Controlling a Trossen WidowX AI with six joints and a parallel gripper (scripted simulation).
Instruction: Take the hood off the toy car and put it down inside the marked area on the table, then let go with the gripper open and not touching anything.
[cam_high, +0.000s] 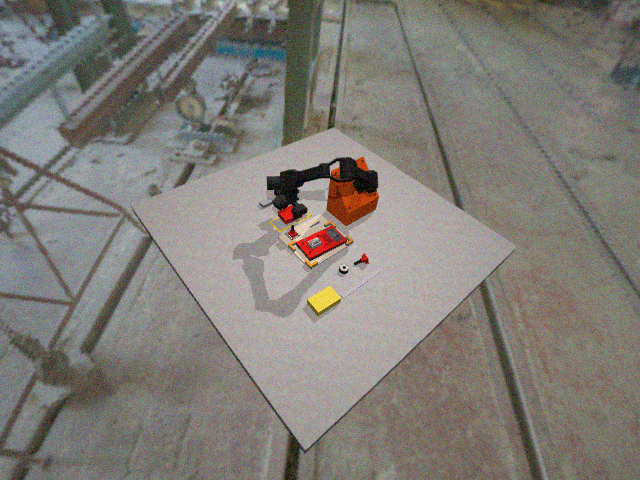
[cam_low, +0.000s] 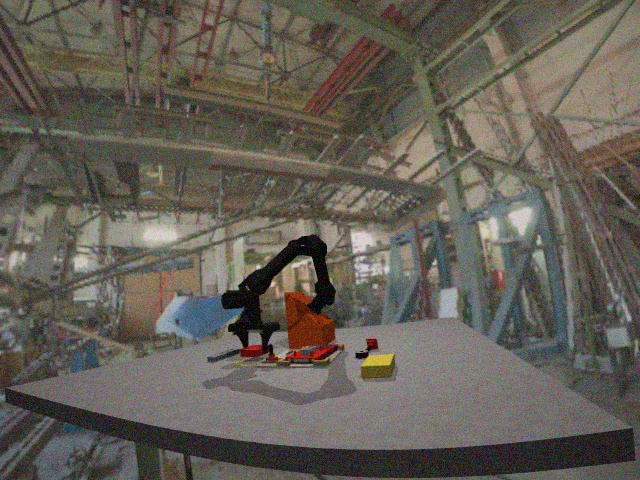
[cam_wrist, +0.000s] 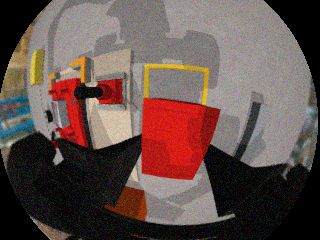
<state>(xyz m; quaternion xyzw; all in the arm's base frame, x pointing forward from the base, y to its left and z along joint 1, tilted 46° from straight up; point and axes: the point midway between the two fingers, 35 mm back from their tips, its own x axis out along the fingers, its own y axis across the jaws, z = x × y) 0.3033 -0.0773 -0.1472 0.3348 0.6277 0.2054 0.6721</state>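
Black robot fingers pinch the red hood, one on each side, so the gripper (cam_high: 290, 207) (cam_low: 255, 345) (cam_wrist: 174, 142) is shut around it. The hood (cam_high: 287, 213) (cam_low: 251, 351) (cam_wrist: 175, 140) is off the car and low over the table (cam_high: 310, 361) (cam_low: 413, 408) (cam_wrist: 190, 30). From the top, it covers part of the yellow outline (cam_high: 283, 229) (cam_wrist: 176, 66) that marks the spot. I cannot tell if the hood touches the table.

Right beside the outline is a cream board (cam_high: 312, 225) (cam_wrist: 112, 125) with orange corners. The flat red toy car (cam_high: 324, 242) (cam_low: 312, 353) (cam_wrist: 72, 112) lies on it, with a gray block on top. A little red piece with a black stick (cam_high: 292, 232) (cam_low: 270, 355) (cam_wrist: 107, 92) stands on the board too, next to the car.

On the other side of the hood lies a thin gray bar (cam_high: 266, 203) (cam_low: 223, 355) (cam_wrist: 248, 127). Past the car are a small black and white wheel (cam_high: 343, 268), a red piece with a black stem (cam_high: 363, 258), and a yellow block (cam_high: 324, 299) (cam_low: 377, 366) (cam_wrist: 37, 67). The big orange base (cam_high: 351, 206) (cam_low: 310, 330) holds up the black arm (cam_high: 315, 173) (cam_low: 279, 266).
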